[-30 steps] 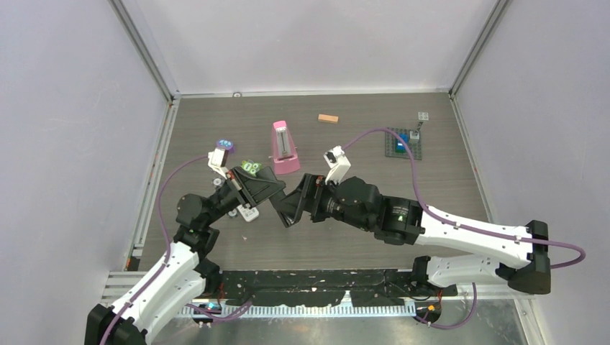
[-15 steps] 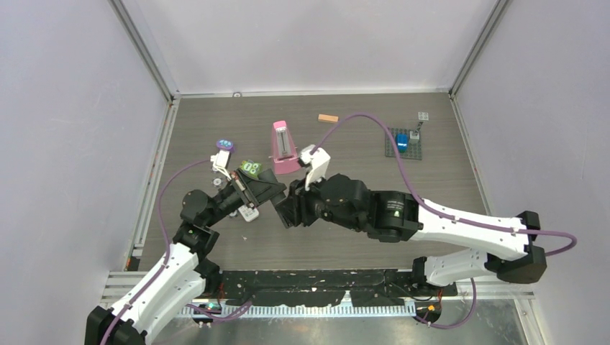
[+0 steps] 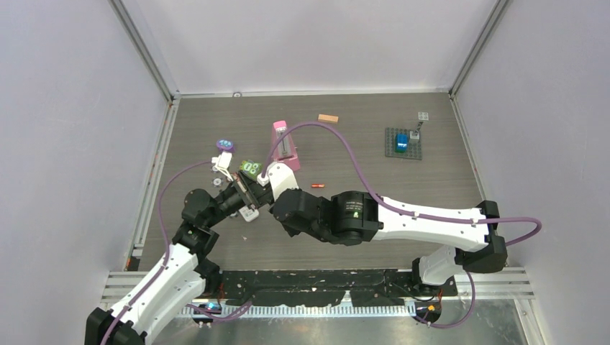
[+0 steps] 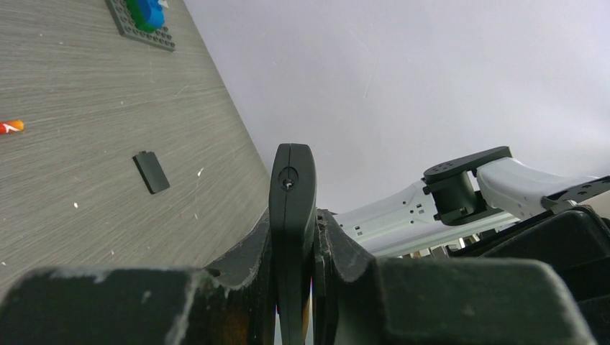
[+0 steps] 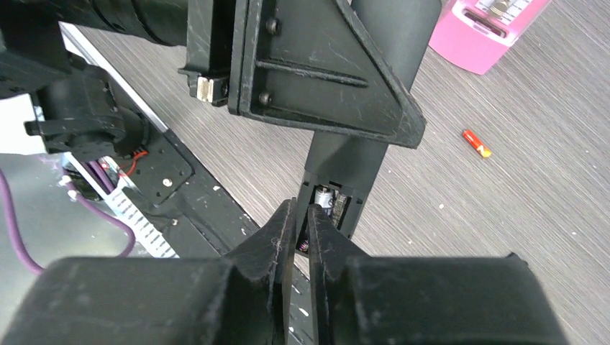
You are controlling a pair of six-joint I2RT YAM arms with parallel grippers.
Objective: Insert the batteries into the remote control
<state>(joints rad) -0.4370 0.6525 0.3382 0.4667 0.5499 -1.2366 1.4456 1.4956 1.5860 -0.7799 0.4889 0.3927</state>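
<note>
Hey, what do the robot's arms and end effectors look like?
The left arm and right arm have white shells joined by chunky black joints, and each trails a purple cable. The right arm carries a small green light. The left end effector and right end effector are black, with two scuffed wedge-shaped fingers.

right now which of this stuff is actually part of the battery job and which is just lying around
Job: black remote clamped in the left pincer; right pincer at its open battery bay, a cell seated there; loose red-orange battery; flat black piece, likely the bay cover.
Lying about: pink metronome; tan block; grey baseplate with blue brick; purple-topped item; green item.
</note>
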